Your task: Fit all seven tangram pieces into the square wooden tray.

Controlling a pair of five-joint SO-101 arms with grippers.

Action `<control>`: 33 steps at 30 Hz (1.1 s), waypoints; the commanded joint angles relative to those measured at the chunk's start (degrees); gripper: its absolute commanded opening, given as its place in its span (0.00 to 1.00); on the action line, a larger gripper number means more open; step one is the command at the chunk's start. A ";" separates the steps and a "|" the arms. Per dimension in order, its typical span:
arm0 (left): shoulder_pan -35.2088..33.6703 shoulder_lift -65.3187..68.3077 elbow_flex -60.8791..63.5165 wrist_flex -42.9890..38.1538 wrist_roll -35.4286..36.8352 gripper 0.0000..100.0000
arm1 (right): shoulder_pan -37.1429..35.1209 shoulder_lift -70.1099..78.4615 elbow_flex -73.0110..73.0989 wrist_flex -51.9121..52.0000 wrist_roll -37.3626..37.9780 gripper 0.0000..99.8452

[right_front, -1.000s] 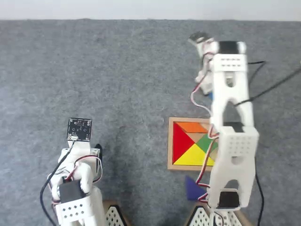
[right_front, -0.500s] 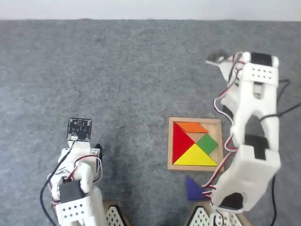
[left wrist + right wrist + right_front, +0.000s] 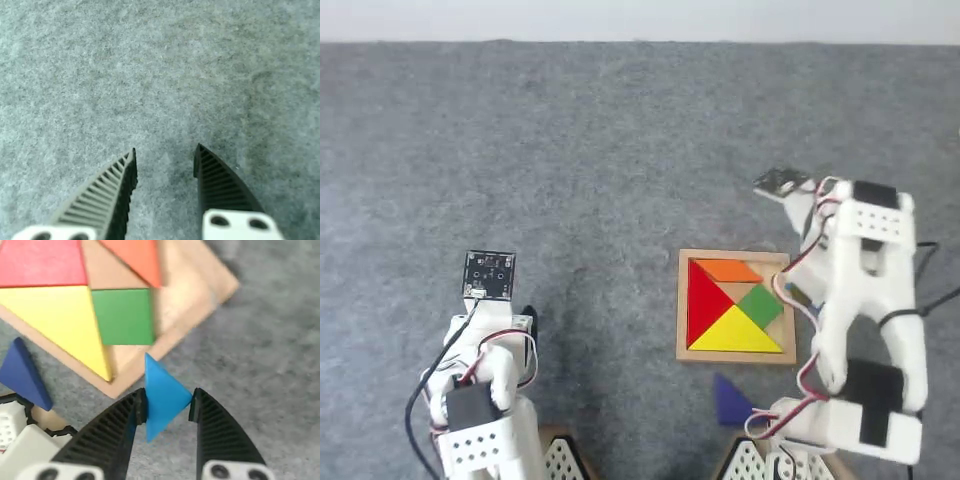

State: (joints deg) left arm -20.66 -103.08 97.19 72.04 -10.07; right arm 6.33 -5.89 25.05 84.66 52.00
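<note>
Light-blue wooden triangle (image 3: 162, 395), gripped in our right pincer (image 3: 168, 392) near the rim of the square wooden tray (image 3: 220, 282), should turn to match the seemingly bare gap beside the green square (image 3: 122, 315).

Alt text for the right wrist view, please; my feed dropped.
The right end effector grips a light blue triangle beside the wooden tray. The tray holds a red triangle, yellow triangle, green square and orange piece; a dark blue triangle lies outside it on the grey carpet.

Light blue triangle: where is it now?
Right wrist view: the light blue triangle is clamped in the right gripper, beside the wooden tray's rim near the green square.
</note>
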 commanded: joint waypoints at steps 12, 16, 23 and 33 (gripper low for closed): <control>0.35 -1.14 -0.84 0.35 0.62 0.18 | -4.26 -3.47 5.89 -7.60 -16.62 0.13; 0.35 -1.14 -0.84 0.35 0.62 0.18 | -3.03 -4.09 13.10 -12.26 -23.12 0.13; 0.35 -1.14 -0.84 0.35 0.62 0.18 | -3.21 -4.09 17.76 -15.34 -28.13 0.13; 0.35 -1.14 -0.84 0.35 0.62 0.18 | -3.03 -4.18 8.88 -14.73 -5.01 0.12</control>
State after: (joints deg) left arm -20.66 -103.08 97.19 72.04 -10.07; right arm 2.90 -7.82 38.95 69.71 36.35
